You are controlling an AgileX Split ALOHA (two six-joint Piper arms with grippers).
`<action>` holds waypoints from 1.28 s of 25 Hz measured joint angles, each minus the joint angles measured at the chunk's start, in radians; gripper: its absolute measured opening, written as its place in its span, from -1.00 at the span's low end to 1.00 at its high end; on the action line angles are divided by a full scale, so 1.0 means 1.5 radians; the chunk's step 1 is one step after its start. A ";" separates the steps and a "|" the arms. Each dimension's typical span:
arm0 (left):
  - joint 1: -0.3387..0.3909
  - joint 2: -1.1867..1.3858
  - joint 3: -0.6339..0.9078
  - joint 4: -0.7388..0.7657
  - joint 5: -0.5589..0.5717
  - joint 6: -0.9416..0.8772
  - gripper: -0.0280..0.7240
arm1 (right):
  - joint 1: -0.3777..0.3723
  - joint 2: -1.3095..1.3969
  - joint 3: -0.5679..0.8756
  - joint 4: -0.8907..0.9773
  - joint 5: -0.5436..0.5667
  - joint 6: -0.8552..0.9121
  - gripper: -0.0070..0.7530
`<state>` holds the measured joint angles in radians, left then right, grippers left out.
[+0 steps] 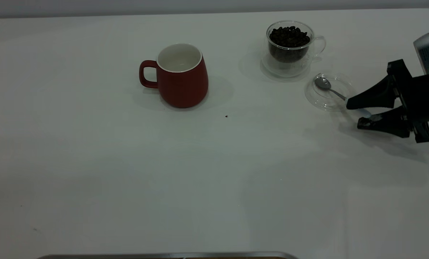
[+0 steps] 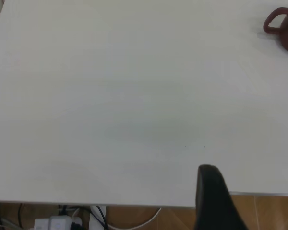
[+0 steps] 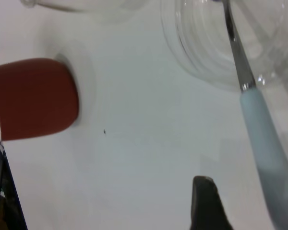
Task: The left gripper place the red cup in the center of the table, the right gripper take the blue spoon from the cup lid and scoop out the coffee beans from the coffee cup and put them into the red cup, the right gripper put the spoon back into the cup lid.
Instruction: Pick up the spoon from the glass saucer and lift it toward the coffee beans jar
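Note:
The red cup stands upright near the middle of the table, handle to the left, white inside. The coffee cup, full of coffee beans, stands at the back right. In front of it lies the cup lid with the blue spoon resting in it, its handle sticking out over the rim. My right gripper is low at the right edge, open, jaws on either side of the handle. My left gripper hangs open over the table's edge, far from the red cup.
A small dark speck lies on the table between the red cup and the lid. A metal edge shows at the front. Cables and a power strip lie on the floor below the table's edge.

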<state>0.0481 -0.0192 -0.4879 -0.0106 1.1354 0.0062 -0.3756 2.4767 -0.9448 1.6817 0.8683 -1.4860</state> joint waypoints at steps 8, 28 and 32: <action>0.000 0.000 0.000 0.000 0.000 0.000 0.32 | 0.005 0.000 0.008 0.016 0.008 -0.023 0.30; 0.000 0.000 0.000 0.000 0.000 0.001 0.32 | 0.005 0.000 0.008 0.012 0.014 -0.028 -0.66; 0.000 0.000 0.000 0.000 0.000 0.001 0.32 | 0.005 0.000 0.008 0.010 0.028 -0.028 -0.67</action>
<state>0.0481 -0.0192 -0.4879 -0.0106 1.1354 0.0084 -0.3688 2.4767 -0.9321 1.6963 0.9105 -1.5278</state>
